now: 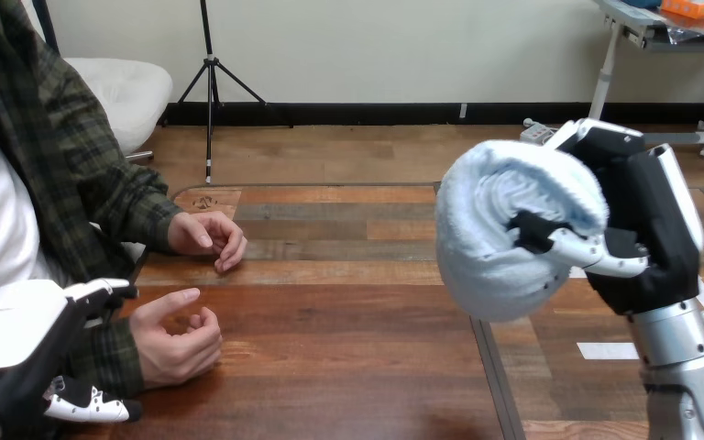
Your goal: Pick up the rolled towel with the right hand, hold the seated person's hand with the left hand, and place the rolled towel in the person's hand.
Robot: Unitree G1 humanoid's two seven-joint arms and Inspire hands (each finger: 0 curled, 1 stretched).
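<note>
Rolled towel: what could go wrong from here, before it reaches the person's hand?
1. The rolled towel bulges well past the fingers of the right hand, so it may slip or unroll on the way across.
2. The person's nearer hand lies half curled, so the towel may not settle into its palm.
3. The left hand sits at the sleeve, not the hand; whether it steadies the arm is unclear.

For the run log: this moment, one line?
right hand: grips pale blue rolled towel | left hand: at person's forearm | person's near hand: empty
</note>
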